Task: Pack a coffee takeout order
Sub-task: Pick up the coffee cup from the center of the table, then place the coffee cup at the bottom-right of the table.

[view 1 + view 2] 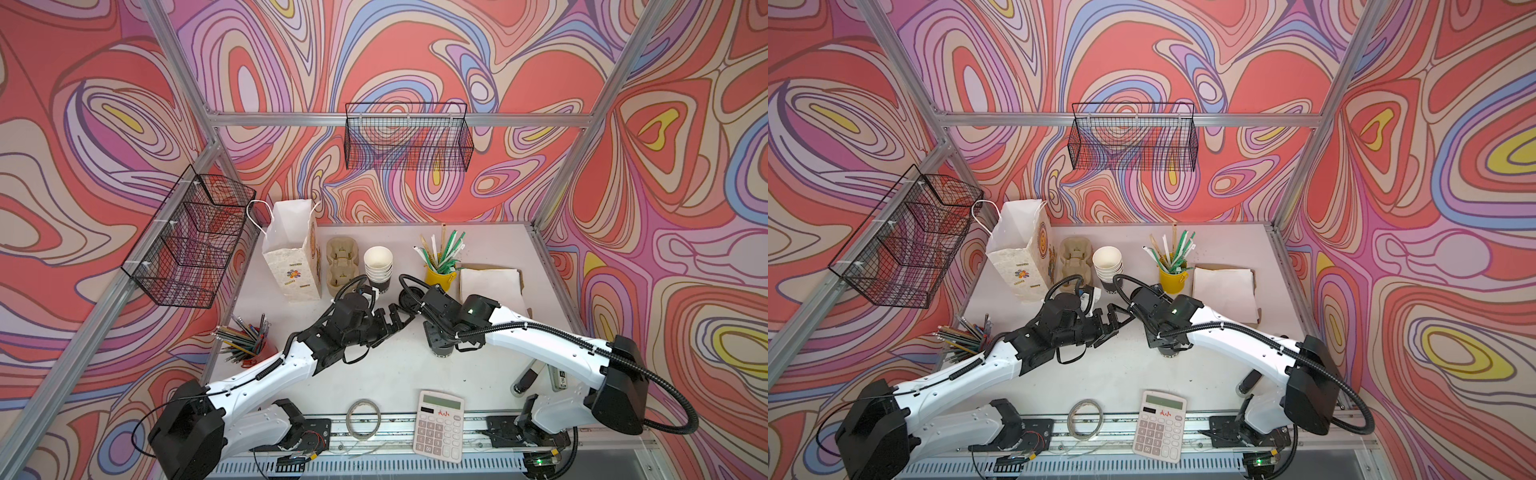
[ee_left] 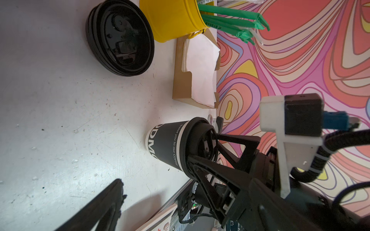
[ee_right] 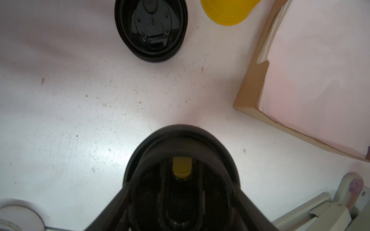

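Tabletop (image 2: pixel 60 100) in left wrist view shows right jaws clamped on black cup (image 2: pixel 166 148), half-hidden from above; left jaws apart

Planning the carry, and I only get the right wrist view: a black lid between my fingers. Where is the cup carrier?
Observer: The tan pulp two-cup carrier stands at the back of the table, between the tall white flower-print paper bag and the stack of lidless white-lined cups.
Operator: Wells free?
Observer: Both wells look empty in both top views.
Operator: And the left arm?
Observer: The left gripper is open and empty, apart from your black paper cup with black lid, on its right.
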You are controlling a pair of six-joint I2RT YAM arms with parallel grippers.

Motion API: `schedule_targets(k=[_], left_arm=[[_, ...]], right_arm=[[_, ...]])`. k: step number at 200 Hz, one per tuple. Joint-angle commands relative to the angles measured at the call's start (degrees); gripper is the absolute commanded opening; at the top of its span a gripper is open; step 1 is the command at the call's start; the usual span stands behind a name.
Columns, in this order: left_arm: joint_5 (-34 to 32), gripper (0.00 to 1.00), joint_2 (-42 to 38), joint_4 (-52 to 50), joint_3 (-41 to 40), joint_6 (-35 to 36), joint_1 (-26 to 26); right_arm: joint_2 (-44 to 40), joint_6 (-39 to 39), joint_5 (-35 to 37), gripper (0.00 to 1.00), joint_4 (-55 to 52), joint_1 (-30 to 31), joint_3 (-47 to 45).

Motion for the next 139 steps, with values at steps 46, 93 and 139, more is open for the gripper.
schedule_targets(k=[46, 93, 139], left_arm=[[-1.36, 1.0, 6.13, 1.28, 7.69, 2.47, -2.78], [-1.05, 1.0, 7.81, 2.43, 7.75, 2.16, -3.98], [-1.59, 1.0, 8.57, 2.34, 7.87, 2.2, -5.0]], right_arm=[[-6.27, 1.67, 1.71, 0.69, -0.87, -4.26, -5.35], [-8.32, 2.48, 2.53, 0.69, -1.64, -7.13, -7.95], [-9.58, 2.08, 1.88, 0.7, -0.43, -9.11, -10.12]])
